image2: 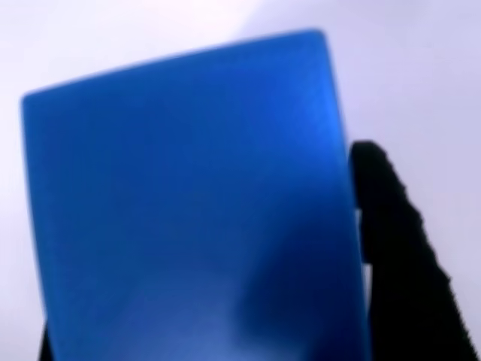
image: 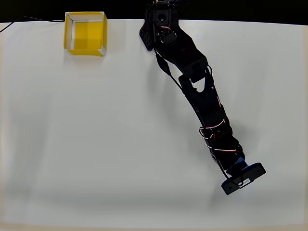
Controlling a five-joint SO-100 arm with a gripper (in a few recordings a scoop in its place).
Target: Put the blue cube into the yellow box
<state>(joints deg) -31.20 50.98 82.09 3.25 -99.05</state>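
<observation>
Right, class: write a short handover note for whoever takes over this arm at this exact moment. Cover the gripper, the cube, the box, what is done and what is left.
Gripper: stretched out to the lower right of the table in the overhead view. A finger lies against the blue cube, which sits close before the wrist camera; a firm grasp cannot be confirmed.
Yellow box: open-topped and empty, at the table's far left edge in the overhead view, far from the gripper.
Done: the arm has reached the cube.
Left: confirm the grip, lift, carry to the box, release inside.
</observation>
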